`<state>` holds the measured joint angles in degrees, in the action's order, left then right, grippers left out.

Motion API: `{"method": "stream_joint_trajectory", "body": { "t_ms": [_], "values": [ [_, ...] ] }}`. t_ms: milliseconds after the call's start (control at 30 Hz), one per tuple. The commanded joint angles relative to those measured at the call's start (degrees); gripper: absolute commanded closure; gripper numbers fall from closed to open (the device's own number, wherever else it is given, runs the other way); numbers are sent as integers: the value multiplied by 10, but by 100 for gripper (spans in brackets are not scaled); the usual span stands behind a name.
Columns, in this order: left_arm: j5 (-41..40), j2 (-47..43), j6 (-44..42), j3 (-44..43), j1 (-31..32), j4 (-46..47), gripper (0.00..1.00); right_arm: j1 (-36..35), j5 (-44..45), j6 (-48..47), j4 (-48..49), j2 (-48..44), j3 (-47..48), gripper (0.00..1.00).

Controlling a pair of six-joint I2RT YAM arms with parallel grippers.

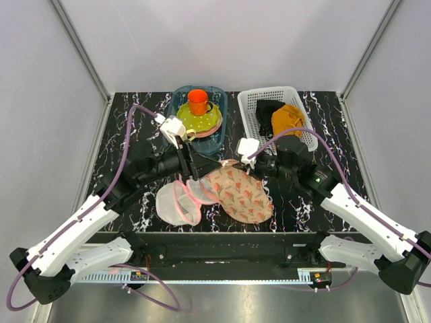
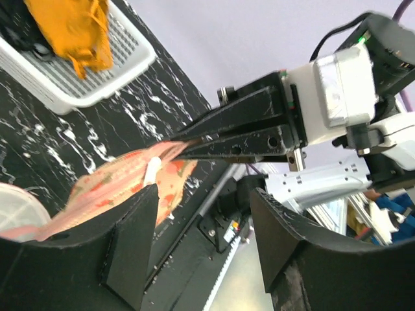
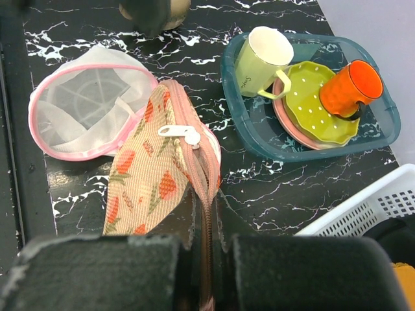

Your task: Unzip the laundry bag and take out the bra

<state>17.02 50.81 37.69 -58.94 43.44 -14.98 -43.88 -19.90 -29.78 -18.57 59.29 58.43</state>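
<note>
From above, the laundry bag [image 1: 242,195] lay mid-table [image 1: 128,131], with the right gripper [image 1: 232,163] at its twelve o'clock edge. The left wrist view showed the left gripper [image 2: 202,201] partly open and empty. In the right wrist view, the right gripper's fingers [image 3: 130,272] were clamped tight on the bag's zip edge [image 3: 204,188].

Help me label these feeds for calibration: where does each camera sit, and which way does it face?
Top external: above, behind the robot, looking down at the black marbled table; both arms show, left gripper and right gripper at the peach printed fabric laundry bag.
Left wrist: on the left arm, facing right across the table; own open fingers frame it.
Right wrist: on the right arm, facing left along the bag's zip; own shut fingers at bottom.
Shared: top and left wrist both show the right gripper pinching the bag.
</note>
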Motion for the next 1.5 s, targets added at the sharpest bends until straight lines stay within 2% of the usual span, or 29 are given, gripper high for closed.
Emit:
{"method": "stream_joint_trajectory", "body": {
  "t_ms": [0,133,400,500,833,933,1067,1133,1267,1300,1333,1467],
  "values": [
    [85,30,71,44,-2,83,38,-3,14,-6,18,2,1,100],
    [106,53,108,60,-2,122,38,-2,14,-7,15,1,3,100],
    [88,74,122,73,-18,148,38,-2,12,-8,13,0,2,100],
    [104,80,139,85,-32,191,38,-3,11,-8,13,0,0,100],
    [123,103,147,83,-39,210,39,-2,9,-9,12,1,0,100],
    [118,103,147,84,-39,209,48,-3,7,-8,13,2,0,100],
    [112,104,143,86,-40,200,65,-3,6,-9,13,2,0,100],
    [111,105,142,88,-41,200,68,-2,6,-8,13,3,0,100],
    [111,110,141,88,-42,200,85,-2,6,-8,11,4,-2,100],
    [111,111,141,88,-42,200,94,-2,6,-8,10,4,-1,100],
    [112,112,140,88,-42,200,99,-2,6,-8,9,4,1,100],
    [99,104,135,88,-42,188,100,-2,12,-10,6,1,-3,100]
  ]
}}
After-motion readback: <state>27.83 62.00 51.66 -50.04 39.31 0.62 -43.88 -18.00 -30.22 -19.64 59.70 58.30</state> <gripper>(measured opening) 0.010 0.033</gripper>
